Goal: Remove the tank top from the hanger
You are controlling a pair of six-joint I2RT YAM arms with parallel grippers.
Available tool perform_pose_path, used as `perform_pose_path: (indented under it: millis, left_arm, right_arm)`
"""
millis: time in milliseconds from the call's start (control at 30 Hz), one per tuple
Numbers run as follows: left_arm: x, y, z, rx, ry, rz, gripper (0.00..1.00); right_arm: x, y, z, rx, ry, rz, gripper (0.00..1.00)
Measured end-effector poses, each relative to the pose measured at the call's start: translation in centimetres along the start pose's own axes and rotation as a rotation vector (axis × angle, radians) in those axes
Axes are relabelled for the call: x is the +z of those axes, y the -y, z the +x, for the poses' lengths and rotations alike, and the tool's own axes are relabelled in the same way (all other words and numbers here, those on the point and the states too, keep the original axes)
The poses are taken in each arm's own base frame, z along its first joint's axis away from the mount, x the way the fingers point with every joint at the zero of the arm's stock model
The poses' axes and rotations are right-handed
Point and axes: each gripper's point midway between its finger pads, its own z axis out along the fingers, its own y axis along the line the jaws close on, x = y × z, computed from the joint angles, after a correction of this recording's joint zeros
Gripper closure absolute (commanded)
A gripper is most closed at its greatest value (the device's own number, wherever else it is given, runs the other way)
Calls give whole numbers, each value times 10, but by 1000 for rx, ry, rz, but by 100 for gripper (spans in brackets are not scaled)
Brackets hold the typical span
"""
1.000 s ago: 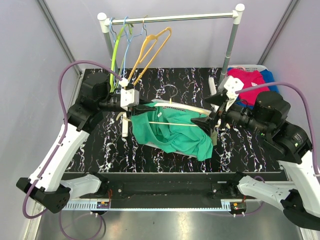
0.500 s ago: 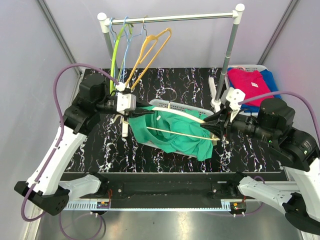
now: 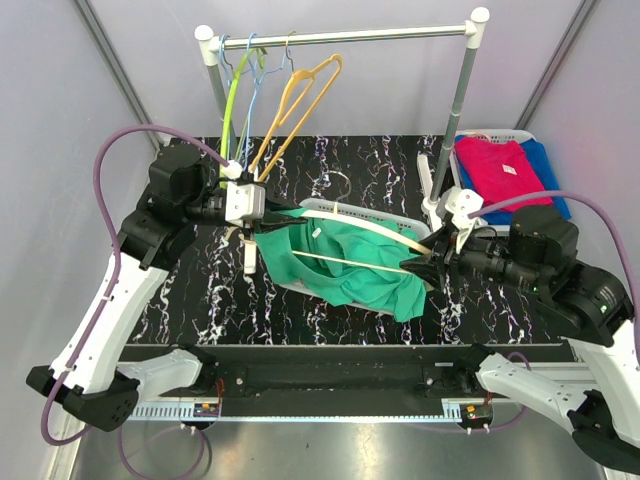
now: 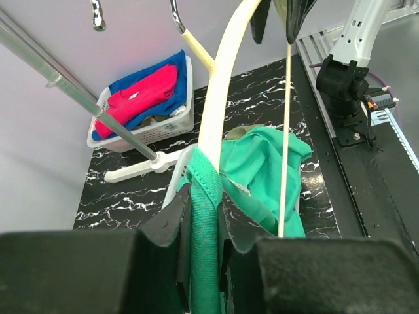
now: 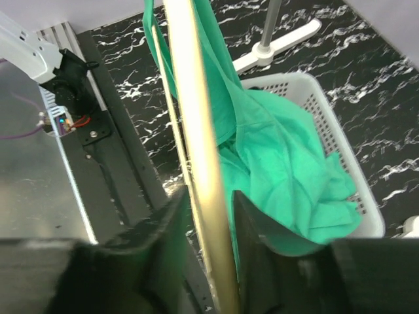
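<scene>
A green tank top point(image 3: 352, 270) hangs half off a cream hanger point(image 3: 365, 224) above a white basket point(image 3: 392, 217). My left gripper point(image 3: 272, 222) is at the garment's left end, shut on a green shoulder strap point(image 4: 206, 248) that wraps over the end of the hanger's curved arm point(image 4: 222, 85). At the hanger's right end, my right gripper point(image 3: 418, 262) is closing on the cream hanger arm point(image 5: 196, 131), one finger on each side. Loose green cloth point(image 5: 281, 176) sags into the basket point(image 5: 340, 150) below it.
A clothes rack point(image 3: 340, 37) stands at the back with orange point(image 3: 300, 95), green point(image 3: 232, 110) and blue hangers on its left end. A second white basket with red and blue clothes point(image 3: 495, 160) sits at the back right. The rack's foot point(image 4: 131, 171) lies near the basket.
My right gripper went from open to closing on the hanger's right end. My left gripper drew the strap a little left. The hanger tilted, right end lower.
</scene>
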Motion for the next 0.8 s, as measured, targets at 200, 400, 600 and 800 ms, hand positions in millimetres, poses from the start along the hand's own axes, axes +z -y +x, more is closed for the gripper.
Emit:
perform_pose_path:
  millis: [200, 400, 600, 800]
  left_arm:
    - [-1, -2, 1, -10, -5, -9, 100]
    - [0, -4, -1, 7, 6, -18, 26]
    - [-3, -7, -7, 34, 17, -47, 1]
    - [-7, 0, -6, 48, 18, -70, 1]
  right_arm:
    - [6, -5, 5, 9, -27, -42, 100]
    - [-1, -7, 4, 7, -16, -39, 100]
    - [-13, 5, 17, 15, -58, 63, 100]
    - [-34, 10, 16, 9, -54, 130, 100]
